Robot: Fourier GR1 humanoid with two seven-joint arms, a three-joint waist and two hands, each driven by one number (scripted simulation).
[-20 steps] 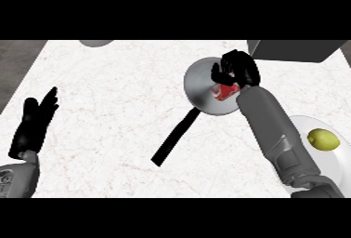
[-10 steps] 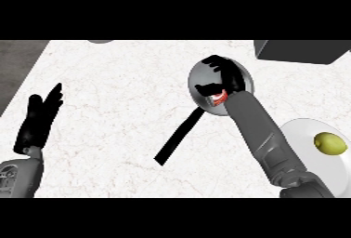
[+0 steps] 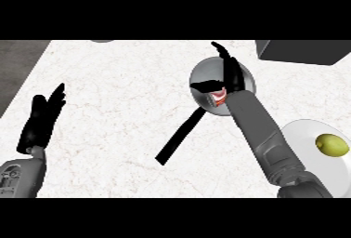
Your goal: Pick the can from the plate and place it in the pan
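Note:
The grey pan point(image 3: 203, 73) sits at the upper middle of the white counter, its black handle point(image 3: 179, 137) running down-left. A red and white can point(image 3: 218, 98) rests inside the pan at its lower edge, partly hidden by my right forearm. My right hand point(image 3: 231, 74) lies over the pan with fingers stretched straight toward the far side and the thumb out to the left just above the can, open. The white plate point(image 3: 307, 135) lies at the right edge. My left hand point(image 3: 44, 118) rests open at the left, fingers up.
A yellow-green fruit point(image 3: 332, 144) lies on the plate. A dark box point(image 3: 300, 51) stands at the back right. A grey round object point(image 3: 103, 41) peeks in at the top edge. The counter's left edge point(image 3: 21, 88) borders dark floor.
My right hand's fingers have gone from curled round the can to straight, and the can now sits in the pan. The left hand has stayed put.

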